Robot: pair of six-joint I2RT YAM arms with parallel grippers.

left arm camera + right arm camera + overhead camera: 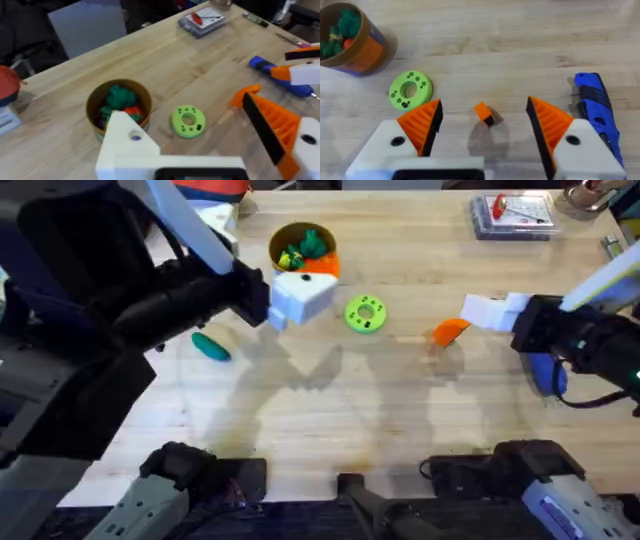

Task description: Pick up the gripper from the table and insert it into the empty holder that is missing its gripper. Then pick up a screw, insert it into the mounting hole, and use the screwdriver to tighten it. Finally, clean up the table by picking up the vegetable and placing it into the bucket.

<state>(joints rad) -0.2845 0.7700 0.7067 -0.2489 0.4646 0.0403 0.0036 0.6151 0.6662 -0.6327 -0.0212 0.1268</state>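
From overhead, the left arm stretches in from the left, its left gripper (293, 297) hanging by the bucket (303, 250), the vegetable (211, 346) lying below the arm. The left wrist cam shows one orange pad, so can't tell its grip. In the right wrist cam, the right gripper (485, 122) is spread wide beside the screwdriver (596, 107).

The left gripper (296, 295) is up high over the table. The right gripper (482, 122) hangs high with its two fingers spread wide apart.
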